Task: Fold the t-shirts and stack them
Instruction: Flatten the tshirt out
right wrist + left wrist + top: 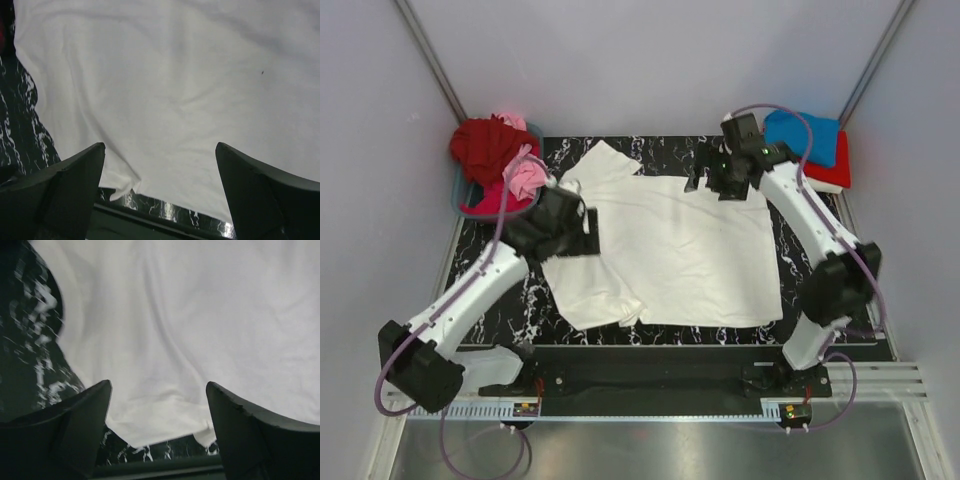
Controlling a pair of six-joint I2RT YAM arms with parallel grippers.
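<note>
A white t-shirt lies spread on the black marbled table, one sleeve pointing to the far left and its near left corner rumpled. My left gripper is open and empty well above the shirt's left side; the left wrist view shows the cloth's edge between its fingers. My right gripper is open and empty above the shirt's far right edge; the right wrist view shows the hem between its fingers. Folded blue and red shirts are stacked at the far right.
A bin at the far left holds crumpled dark red and pink shirts. Grey walls close in the table on three sides. A metal rail runs along the near edge.
</note>
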